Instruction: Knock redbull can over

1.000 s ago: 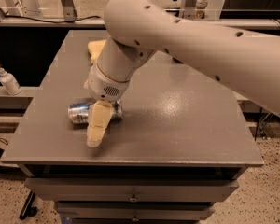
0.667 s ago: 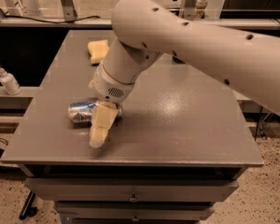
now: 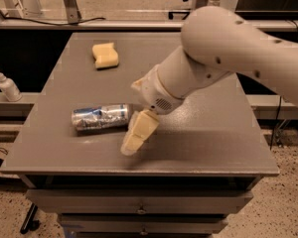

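The redbull can, silver with blue panels, lies on its side on the grey table, left of centre near the front. My gripper hangs from the white arm just right of the can's right end, its cream fingers pointing down toward the table's front. The gripper holds nothing.
A yellow sponge lies at the table's back left. A white pump bottle stands on a lower shelf to the left. Drawers run under the table's front edge. Floor and stand legs lie behind.
The arm and gripper have moved right and lifted away from the can, uncovering the sponge. The can lies on its side as before.
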{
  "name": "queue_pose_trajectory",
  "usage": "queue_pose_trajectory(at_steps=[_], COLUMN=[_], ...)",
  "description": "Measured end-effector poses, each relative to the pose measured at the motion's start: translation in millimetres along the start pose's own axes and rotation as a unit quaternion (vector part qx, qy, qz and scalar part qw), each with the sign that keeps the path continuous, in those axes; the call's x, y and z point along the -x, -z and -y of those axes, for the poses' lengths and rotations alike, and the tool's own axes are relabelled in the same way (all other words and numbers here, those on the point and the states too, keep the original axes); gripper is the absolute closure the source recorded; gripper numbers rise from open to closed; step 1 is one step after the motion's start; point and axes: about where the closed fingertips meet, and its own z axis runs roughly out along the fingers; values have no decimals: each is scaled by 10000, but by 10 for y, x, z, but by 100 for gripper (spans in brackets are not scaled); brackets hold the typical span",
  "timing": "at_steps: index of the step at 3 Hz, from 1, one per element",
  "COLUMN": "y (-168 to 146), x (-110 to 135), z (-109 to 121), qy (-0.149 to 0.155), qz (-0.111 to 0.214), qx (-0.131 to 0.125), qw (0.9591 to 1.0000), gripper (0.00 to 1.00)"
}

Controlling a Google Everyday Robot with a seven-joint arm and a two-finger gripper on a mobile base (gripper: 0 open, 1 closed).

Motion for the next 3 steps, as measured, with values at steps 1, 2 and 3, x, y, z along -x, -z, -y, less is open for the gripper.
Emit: queue_pose_trajectory(at_steps=[1, 2, 3], y=[460, 902, 898], x=[-253, -431, -426], z=[63, 102, 101], qy=[-397, -697, -688], qz=[365, 818, 812], qx=[-632, -1231, -1227], qw=[9965, 9866, 9867], gripper=[0, 0, 0])
